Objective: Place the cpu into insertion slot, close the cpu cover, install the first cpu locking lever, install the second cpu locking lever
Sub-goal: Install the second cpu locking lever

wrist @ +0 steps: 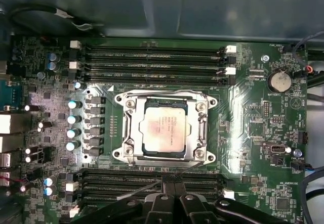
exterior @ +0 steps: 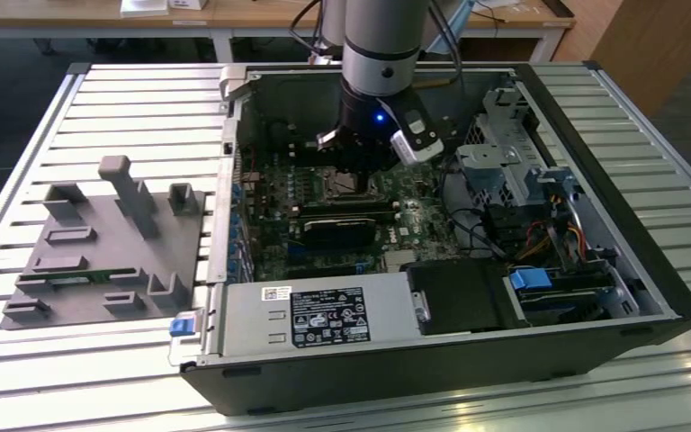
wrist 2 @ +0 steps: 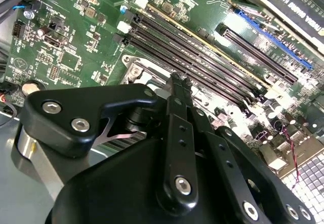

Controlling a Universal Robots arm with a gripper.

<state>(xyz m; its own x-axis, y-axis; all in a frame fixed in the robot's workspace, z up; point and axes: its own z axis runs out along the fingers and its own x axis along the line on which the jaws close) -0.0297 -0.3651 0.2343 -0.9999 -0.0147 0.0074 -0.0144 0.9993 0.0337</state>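
cpu (wrist: 163,128) flat in insertion slot (wrist: 132,145) | cpu cover (wrist: 202,128) closed

One cpu (wrist: 163,128) is sitting in one insertion slot (wrist: 143,149), under one cpu cover (wrist: 202,128). Two banks of long memory slots (wrist: 152,61) are flanking it, one coin battery (wrist: 279,80) is lying nearby, and one gripper (wrist: 173,185) is showing.

Arm upright, wrist pointing down; gripper (wrist 2: 179,80) fingers pressed together.

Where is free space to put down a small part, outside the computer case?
The slatted table is bare beyond the grey fixture block, along the open computer case's wall. Another bare strip lies at the exterior view's right of the case. Inside, the motherboard is crowded around the cpu, under the gripper.
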